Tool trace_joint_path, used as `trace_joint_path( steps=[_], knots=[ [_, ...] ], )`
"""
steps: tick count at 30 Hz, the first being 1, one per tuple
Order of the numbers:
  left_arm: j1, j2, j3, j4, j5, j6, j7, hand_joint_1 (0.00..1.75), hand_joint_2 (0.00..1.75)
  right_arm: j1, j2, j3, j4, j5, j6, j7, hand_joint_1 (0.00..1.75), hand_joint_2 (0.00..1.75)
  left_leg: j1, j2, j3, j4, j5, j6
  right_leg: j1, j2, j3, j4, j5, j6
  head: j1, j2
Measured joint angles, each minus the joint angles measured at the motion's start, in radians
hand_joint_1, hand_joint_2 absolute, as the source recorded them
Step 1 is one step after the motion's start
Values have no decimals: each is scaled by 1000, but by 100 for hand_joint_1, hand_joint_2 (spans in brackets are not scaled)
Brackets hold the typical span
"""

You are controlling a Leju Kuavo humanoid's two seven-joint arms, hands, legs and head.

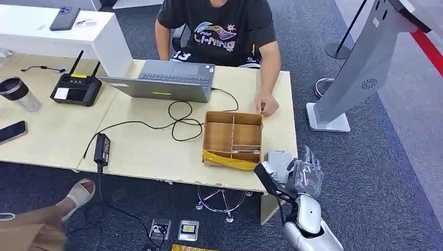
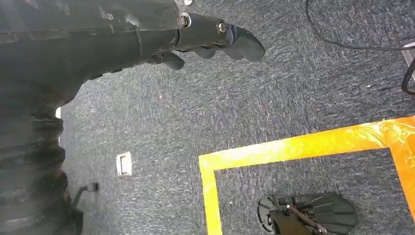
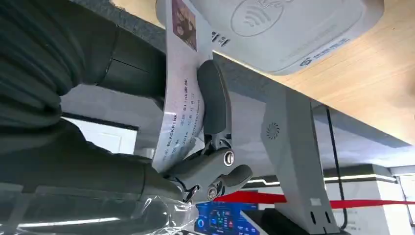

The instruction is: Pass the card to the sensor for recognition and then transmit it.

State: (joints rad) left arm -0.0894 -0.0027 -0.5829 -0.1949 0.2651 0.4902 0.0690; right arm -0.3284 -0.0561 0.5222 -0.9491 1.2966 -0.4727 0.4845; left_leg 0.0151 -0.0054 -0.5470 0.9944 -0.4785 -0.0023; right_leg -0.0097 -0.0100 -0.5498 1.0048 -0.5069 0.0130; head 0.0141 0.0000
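Card [image 3: 182, 93] pinched in right hand [image 1: 305, 175], thumb against its face, held just beside the white sensor [image 1: 279, 159] at the table's [image 1: 156, 157] near right corner. Looks like the reading step; handover not yet done. Left hand [image 2: 215, 39] hangs over carpet, fingers extended, holding nothing. Person [image 1: 219, 31] sits far side.

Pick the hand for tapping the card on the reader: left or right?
Right. The right robot hand already holds the card just beside the white sensor at the table's corner. The left robot hand hangs over the carpet, holding nothing.
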Motion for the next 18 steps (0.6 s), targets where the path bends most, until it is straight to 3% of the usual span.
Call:
trace_joint_path(
  steps=[6,18],
  knots=[
    [2,2,0,0,10,2,-2,0,175,12,-3,-7,-74,-12,-20,-32,175,175,0,0,-1,0,0,0,0,0,-1,0,0,0,0,0],
    [2,2,-8,0,38,3,-3,0,175,-6,-9,-11,-487,-13,60,-99,175,175,0,0,-3,0,0,0,0,0,-2,0,0,0,0,0]
  ],
)
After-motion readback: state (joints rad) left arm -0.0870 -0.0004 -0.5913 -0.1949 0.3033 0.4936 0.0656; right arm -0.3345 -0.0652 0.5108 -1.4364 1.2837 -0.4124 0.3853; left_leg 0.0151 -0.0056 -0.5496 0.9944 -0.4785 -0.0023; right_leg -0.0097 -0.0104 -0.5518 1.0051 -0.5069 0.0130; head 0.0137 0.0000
